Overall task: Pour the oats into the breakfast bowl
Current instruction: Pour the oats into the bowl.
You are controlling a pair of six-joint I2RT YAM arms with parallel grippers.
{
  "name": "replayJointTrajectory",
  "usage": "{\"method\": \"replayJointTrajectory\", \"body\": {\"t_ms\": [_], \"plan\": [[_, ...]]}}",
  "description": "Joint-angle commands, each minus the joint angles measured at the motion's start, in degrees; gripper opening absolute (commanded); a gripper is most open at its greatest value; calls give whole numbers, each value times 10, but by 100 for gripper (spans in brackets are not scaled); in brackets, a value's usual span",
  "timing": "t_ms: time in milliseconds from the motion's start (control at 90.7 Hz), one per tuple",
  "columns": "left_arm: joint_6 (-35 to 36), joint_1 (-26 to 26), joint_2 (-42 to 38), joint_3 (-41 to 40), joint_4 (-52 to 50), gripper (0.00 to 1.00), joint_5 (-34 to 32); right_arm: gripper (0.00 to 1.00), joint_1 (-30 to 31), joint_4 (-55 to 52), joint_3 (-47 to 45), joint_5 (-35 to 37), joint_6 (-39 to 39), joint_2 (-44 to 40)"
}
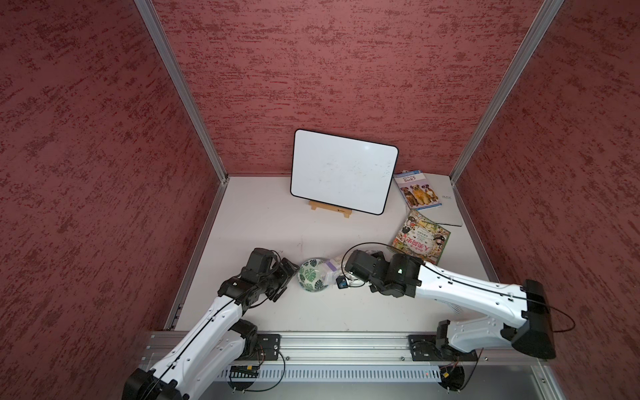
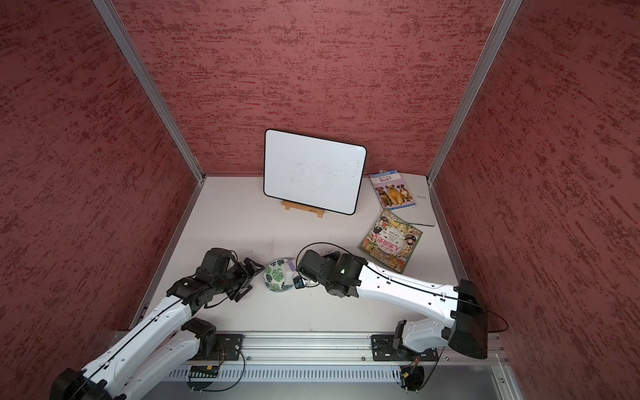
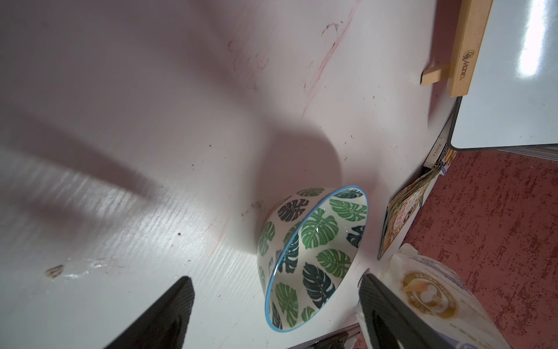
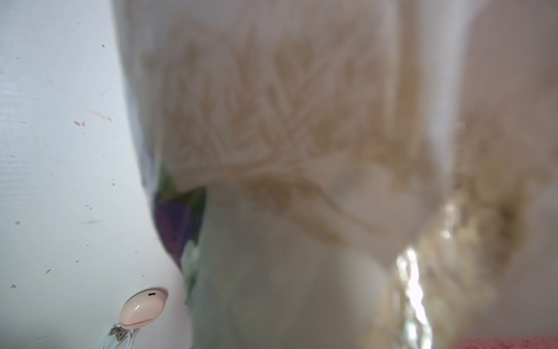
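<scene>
Oats (image 3: 428,299) are leaning toward the breakfast bowl (image 3: 317,241) because the right end effector (image 1: 337,273) is gripping them for pouring; the left end effector (image 3: 276,279) is waiting open, maybe to steady it.

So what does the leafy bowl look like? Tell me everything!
The bowl is small, round and glossy, like ceramic: white with light and dark green leaves inside and out and a thin blue rim. It stands upright on the white table, looks empty, with the oats bag close beside it.

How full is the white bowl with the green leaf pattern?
Empty. The white leaf-patterned bowl shows its printed inside bare in the left wrist view, no flakes.
</scene>
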Motion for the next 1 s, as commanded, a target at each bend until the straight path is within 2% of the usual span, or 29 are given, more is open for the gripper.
{"method": "replayJointTrajectory", "body": {"t_ms": [0, 408, 992], "plan": [[-7, 3, 3, -7, 19, 88, 3, 0, 5, 53, 50, 77, -38, -8], [-12, -1, 16, -15, 42, 84, 5, 0, 6, 74, 78, 119, -101, 29], [-27, -33, 59, -15, 84, 81, 2, 0, 6, 123, 88, 164, -189, 67]]}}
